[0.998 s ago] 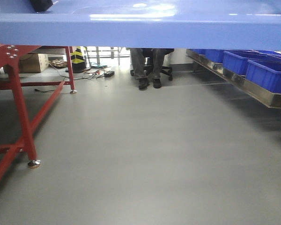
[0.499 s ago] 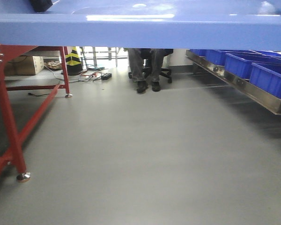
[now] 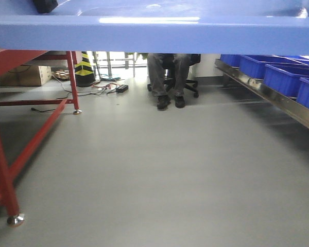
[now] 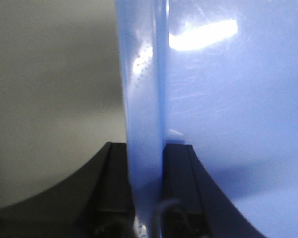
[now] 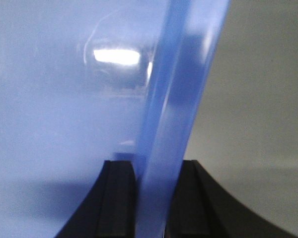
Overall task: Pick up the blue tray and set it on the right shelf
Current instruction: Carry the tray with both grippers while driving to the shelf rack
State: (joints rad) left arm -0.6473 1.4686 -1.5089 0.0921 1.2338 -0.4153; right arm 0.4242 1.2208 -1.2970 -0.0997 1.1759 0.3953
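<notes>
The blue tray (image 3: 154,33) spans the top of the front view, held level above the floor. My left gripper (image 4: 148,153) is shut on the tray's left rim (image 4: 144,99), one finger on each side of the wall. My right gripper (image 5: 158,171) is shut on the tray's right rim (image 5: 181,89) the same way. The tray's glossy inside fills much of both wrist views. The right shelf (image 3: 278,98) is a steel rack running along the right edge of the front view, low and to the right of the tray.
Several darker blue bins (image 3: 280,74) sit on the steel shelf. A red-framed table (image 3: 26,149) stands at the left. A seated person's legs (image 3: 167,82) and a yellow-black cone (image 3: 84,66) are at the back. Grey floor (image 3: 154,175) lies in between.
The view has shifted left: the shelf and bins slid toward the right edge, and the red frame's near leg moved down and left. The tray stays held in both grippers.
</notes>
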